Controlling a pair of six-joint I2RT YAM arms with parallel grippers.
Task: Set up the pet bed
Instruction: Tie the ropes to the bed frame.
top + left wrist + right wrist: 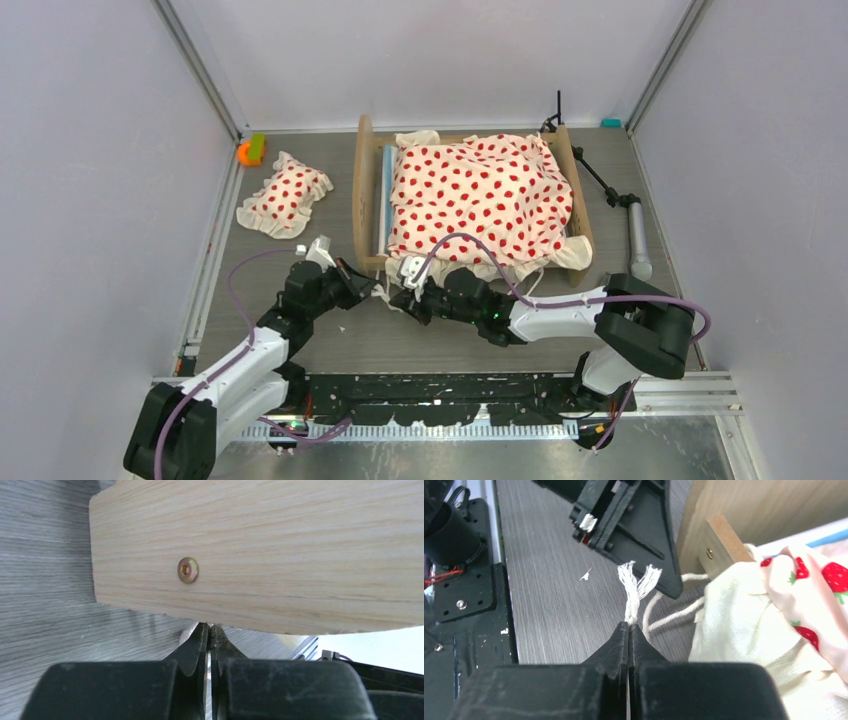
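Both arms [250,360] stretch low: left fingers [197,647] shut beside the pet bed [366,200]'s board [300,555], right fingers [621,642] pinching its white cords [630,595].

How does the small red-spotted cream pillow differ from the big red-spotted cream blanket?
The pillow is small and lies on the grey table left of the light-wood bed frame; the blanket is larger and drapes over it. No gripper touches the pillow; the right gripper pinches a white cord at the blanket's edge. Both are red-spotted cream.
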